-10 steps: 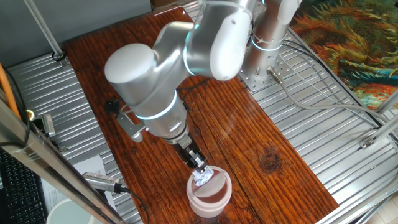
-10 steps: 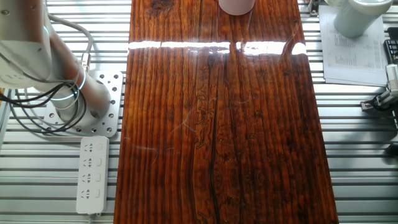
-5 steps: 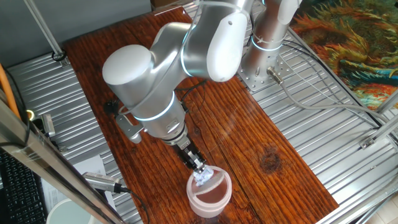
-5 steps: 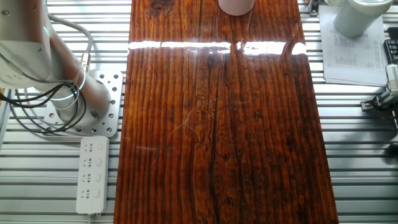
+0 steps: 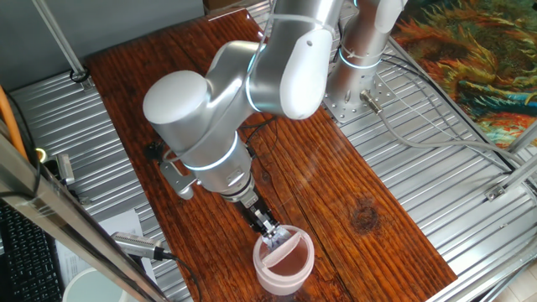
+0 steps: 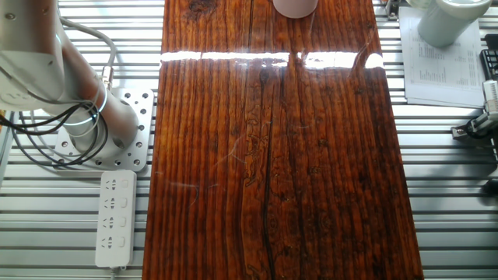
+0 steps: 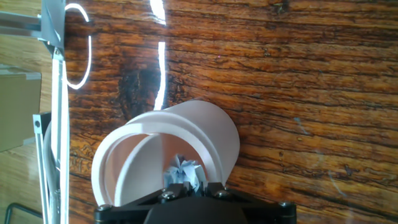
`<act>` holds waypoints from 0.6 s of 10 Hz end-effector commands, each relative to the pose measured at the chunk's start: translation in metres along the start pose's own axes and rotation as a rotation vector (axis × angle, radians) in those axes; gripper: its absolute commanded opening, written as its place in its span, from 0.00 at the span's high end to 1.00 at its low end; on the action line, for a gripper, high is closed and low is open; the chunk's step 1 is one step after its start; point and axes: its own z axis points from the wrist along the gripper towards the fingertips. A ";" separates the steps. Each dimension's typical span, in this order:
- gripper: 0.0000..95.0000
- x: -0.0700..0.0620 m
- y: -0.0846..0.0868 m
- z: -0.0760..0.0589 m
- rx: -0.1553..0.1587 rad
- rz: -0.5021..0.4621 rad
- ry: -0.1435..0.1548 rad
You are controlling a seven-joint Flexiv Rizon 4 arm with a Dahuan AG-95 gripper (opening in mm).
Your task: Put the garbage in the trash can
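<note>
the silver arm [image 5: 243, 101] leans out over the dark wooden counter [image 5: 352, 176] and reaches down to the trash can [image 5: 284, 260], which stands near the counter's near edge in one fixed view. the gripper [image 5: 268, 230] is right at the can's top, its black fingers [image 5: 263, 223] pointing down into the ring. the fingers are pinched narrow around the paper wad [image 5: 274, 242], a small crumpled white-grey bit that shows just at the fingertips, over the lid. the lid [image 5: 288, 245] is tilted, one edge lifted, so the pinkish inside of the can shows beside it. from the hand view the can [image 7: 205, 134] fills the lower middle of the picture, pale pink, with its ring open toward the camera and the white lid [image 7: 146, 158] swung on edge inside it; the wad [image 7: 184, 172] sits just inside the rim, right above the dark body of the gripper [image 7: 193, 190], touching or almost touching the lid, i can't say which. the other fixed view catches only the bottom of the can [image 6: 295, 7] at the very top edge of the counter [image 6: 272, 155], with the arm's base [image 6: 85, 124] bolted to a plate on the left and a white power strip [image 6: 114, 218] lying below it on the metal slats. a sheet of paper [image 6: 440, 70] lies on the right.
</note>
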 end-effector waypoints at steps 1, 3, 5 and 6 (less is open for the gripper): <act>1.00 0.000 0.000 0.001 0.000 -0.002 0.000; 1.00 -0.001 0.001 0.005 -0.009 -0.001 -0.001; 1.00 -0.001 0.002 0.010 -0.012 0.002 -0.004; 1.00 -0.001 0.002 0.011 -0.015 0.003 -0.004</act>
